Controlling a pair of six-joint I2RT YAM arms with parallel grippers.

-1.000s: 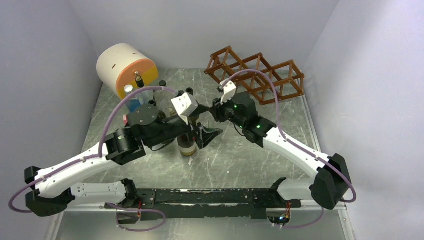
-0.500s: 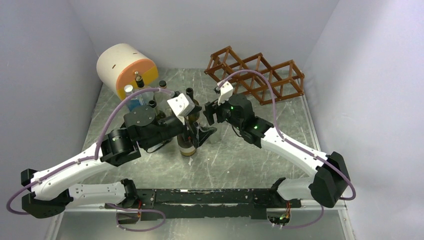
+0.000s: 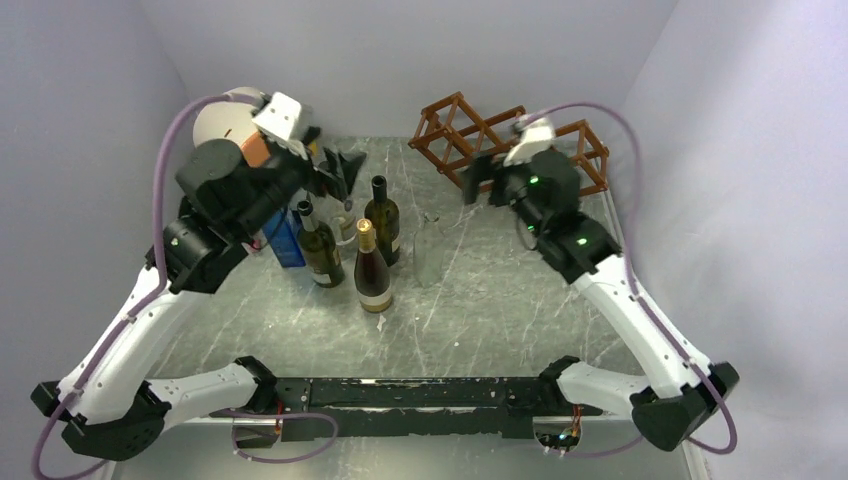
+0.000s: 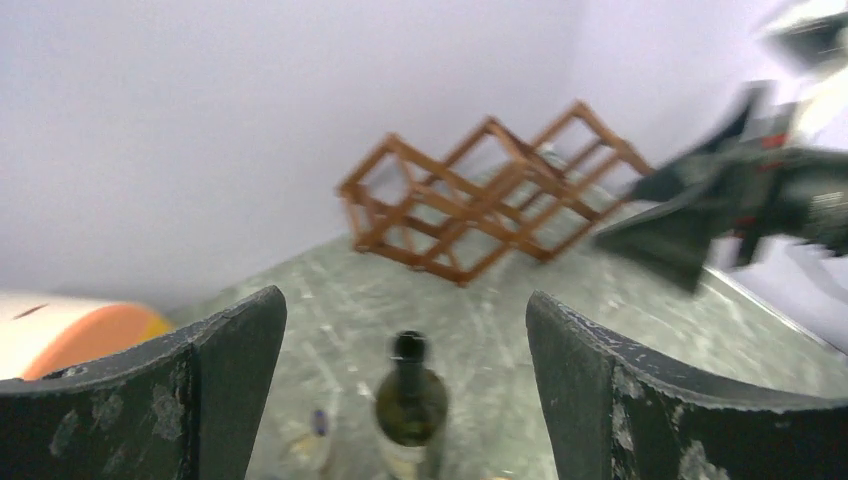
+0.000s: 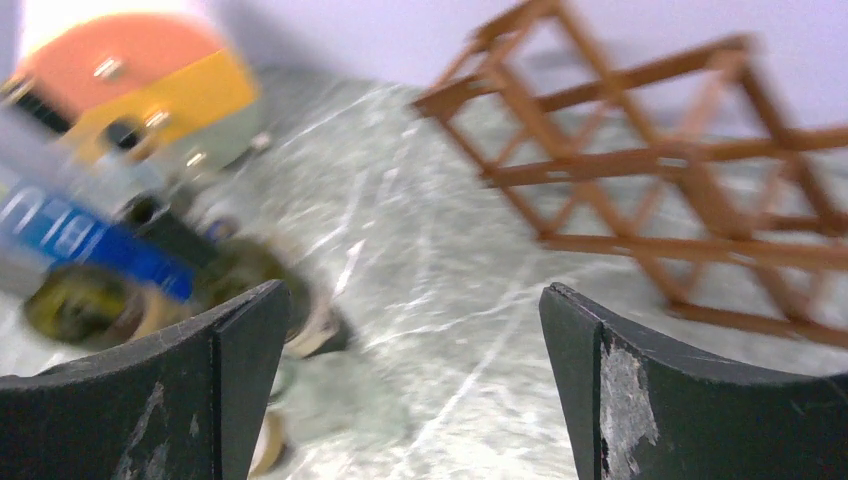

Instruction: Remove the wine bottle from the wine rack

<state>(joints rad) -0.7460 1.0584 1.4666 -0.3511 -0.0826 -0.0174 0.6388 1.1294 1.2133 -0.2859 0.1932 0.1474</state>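
- Two pincers, jaws apart and empty: left gripper [image 3: 345,175], right gripper [image 3: 478,182].
- Rack [image 3: 450,125]: just behind right gripper, not touching.
- Bottle [image 3: 381,220]: upright, below left gripper.

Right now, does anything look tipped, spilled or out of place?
Nothing stands out. The three wine bottles and the clear glass vessel stand upright, nothing spilled; the wine rack stands upright at the back.
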